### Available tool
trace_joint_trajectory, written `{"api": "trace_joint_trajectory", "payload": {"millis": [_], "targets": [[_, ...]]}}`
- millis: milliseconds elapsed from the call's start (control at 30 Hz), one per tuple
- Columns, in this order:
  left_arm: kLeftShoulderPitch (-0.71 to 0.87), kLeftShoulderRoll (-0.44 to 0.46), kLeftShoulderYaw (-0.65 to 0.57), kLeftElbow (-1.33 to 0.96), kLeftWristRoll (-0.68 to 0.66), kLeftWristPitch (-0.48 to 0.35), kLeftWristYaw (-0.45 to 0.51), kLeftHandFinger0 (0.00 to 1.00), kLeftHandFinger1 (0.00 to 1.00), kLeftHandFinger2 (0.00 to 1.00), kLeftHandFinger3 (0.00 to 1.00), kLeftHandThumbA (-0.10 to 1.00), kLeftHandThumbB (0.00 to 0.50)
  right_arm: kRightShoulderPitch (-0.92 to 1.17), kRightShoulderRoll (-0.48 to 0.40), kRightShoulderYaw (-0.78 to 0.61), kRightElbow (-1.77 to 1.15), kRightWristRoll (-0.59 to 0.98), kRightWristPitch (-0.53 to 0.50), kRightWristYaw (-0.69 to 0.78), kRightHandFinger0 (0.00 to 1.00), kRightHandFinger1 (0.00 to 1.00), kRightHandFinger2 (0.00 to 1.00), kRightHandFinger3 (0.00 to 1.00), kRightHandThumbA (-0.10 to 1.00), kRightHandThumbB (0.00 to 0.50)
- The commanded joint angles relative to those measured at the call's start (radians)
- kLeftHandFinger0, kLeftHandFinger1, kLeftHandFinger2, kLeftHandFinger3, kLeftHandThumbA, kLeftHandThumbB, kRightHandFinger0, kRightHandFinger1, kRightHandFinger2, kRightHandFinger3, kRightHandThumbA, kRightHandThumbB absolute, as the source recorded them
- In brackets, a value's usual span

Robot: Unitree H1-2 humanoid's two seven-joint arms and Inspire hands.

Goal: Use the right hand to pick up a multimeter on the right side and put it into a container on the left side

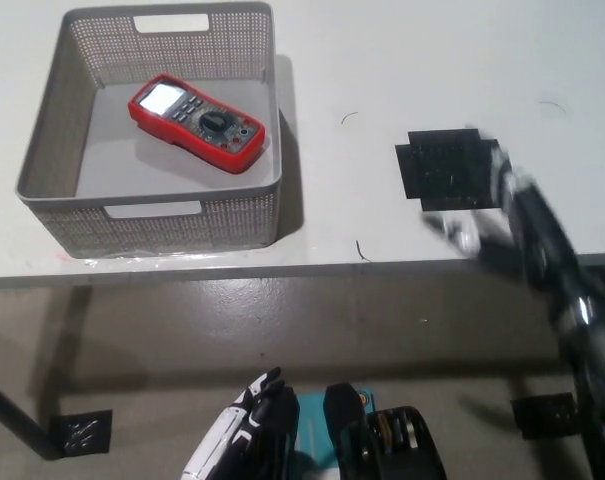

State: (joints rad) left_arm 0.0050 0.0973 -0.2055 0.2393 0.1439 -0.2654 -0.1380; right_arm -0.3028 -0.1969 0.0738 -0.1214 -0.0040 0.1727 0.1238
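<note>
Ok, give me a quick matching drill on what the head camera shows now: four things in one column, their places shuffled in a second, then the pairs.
Things:
1. multimeter
2. container
3. black patch
4. left hand

Places:
A. low at the bottom edge, below the table
B. on the table's left side
C. inside the grey mesh basket
D. flat on the table's right side, beside the blurred right hand

Pairs: 1-C, 2-B, 3-D, 4-A
</note>
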Motion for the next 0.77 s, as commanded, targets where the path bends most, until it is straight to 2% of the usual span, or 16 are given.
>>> {"api": "trace_joint_trajectory", "payload": {"millis": [0, 167, 267, 400, 467, 600, 667, 733], "targets": [[0.009, -0.019, 0.052, -0.02, -0.091, -0.09, 0.018, 1.0, 1.0, 1.0, 1.0, 1.0, 0.485, 0.299, 0.043, 0.043, -0.338, 0.108, -0.267, 0.039, 1.0, 1.0, 1.0, 1.0, 1.0, 0.418], [0.003, -0.028, 0.066, -0.015, -0.086, -0.09, 0.016, 1.0, 1.0, 1.0, 1.0, 1.0, 0.5, 0.329, 0.077, 0.058, -0.217, 0.134, -0.313, 0.066, 1.0, 1.0, 1.0, 1.0, 1.0, 0.437], [-0.002, -0.029, 0.073, -0.009, -0.076, -0.088, 0.022, 1.0, 1.0, 1.0, 1.0, 1.0, 0.466, 0.35, 0.087, 0.055, -0.117, 0.144, -0.314, 0.084, 1.0, 1.0, 1.0, 1.0, 1.0, 0.44], [0.002, -0.028, 0.079, -0.003, -0.073, -0.092, 0.02, 1.0, 1.0, 1.0, 1.0, 1.0, 0.477, 0.361, 0.09, 0.053, -0.1, 0.148, -0.318, 0.094, 1.0, 1.0, 1.0, 1.0, 1.0, 0.429], [0.016, -0.029, 0.081, 0.008, -0.07, -0.105, 0.021, 1.0, 1.0, 1.0, 1.0, 1.0, 0.443, 0.389, 0.093, 0.068, -0.02, 0.173, -0.347, 0.129, 1.0, 1.0, 1.0, 1.0, 1.0, 0.358], [0.018, -0.031, 0.085, 0.011, -0.067, -0.107, 0.018, 1.0, 1.0, 1.0, 1.0, 1.0, 0.43, 0.394, 0.096, 0.076, 0.022, 0.19, -0.351, 0.147, 1.0, 1.0, 1.0, 1.0, 1.0, 0.358], [0.022, -0.037, 0.086, 0.02, -0.073, -0.112, 0.014, 1.0, 1.0, 1.0, 1.0, 1.0, 0.443, 0.401, 0.09, 0.087, 0.119, 0.164, -0.356, 0.156, 1.0, 1.0, 1.0, 1.0, 1.0, 0.382], [0.023, -0.038, 0.088, 0.026, -0.075, -0.115, 0.014, 1.0, 1.0, 1.0, 1.0, 1.0, 0.44, 0.395, 0.091, 0.085, 0.166, 0.167, -0.362, 0.161, 1.0, 1.0, 1.0, 1.0, 1.0, 0.364]]}}
